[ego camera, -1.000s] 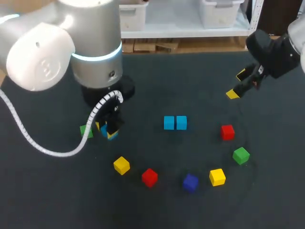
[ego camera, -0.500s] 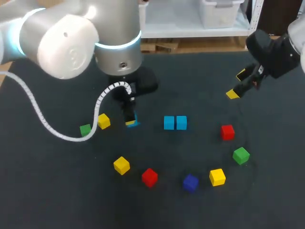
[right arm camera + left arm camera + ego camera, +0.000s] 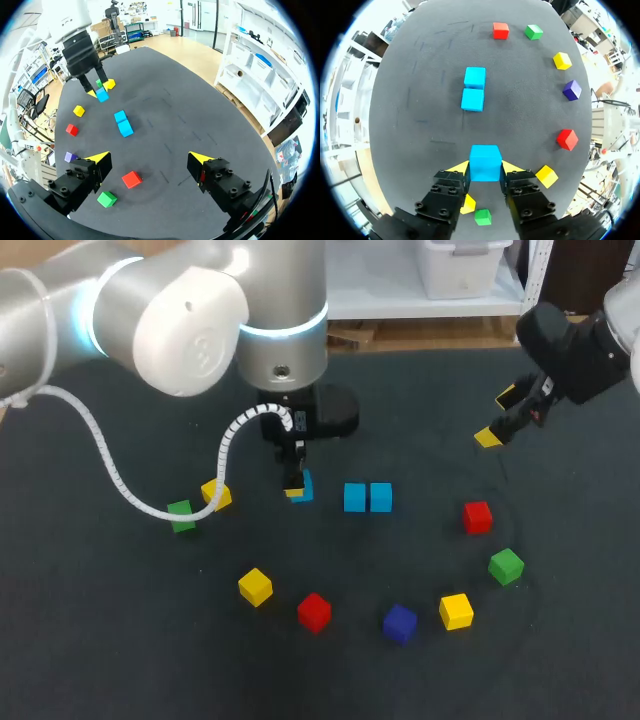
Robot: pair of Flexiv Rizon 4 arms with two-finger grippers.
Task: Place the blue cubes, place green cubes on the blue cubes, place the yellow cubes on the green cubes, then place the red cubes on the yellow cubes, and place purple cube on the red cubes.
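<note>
Clamping a blue cube (image 3: 485, 160) by its flat opposite faces, the left gripper (image 3: 485, 168) hovers at nine o'clock of the blue pair (image 3: 367, 497). The cube looks light, rigid and smooth, while the right gripper (image 3: 149, 158) gapes wide, empty.

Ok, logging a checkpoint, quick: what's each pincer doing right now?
Left pincer: shut on a blue cube.
Right pincer: open, holding nothing.

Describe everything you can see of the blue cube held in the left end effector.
The held blue cube is a matte light-blue block with crisp edges. It sits level, clamped on two opposite sides by the left end effector's yellow fingertips. It is apart from the blue pair ahead; it is clear of the table.
</note>
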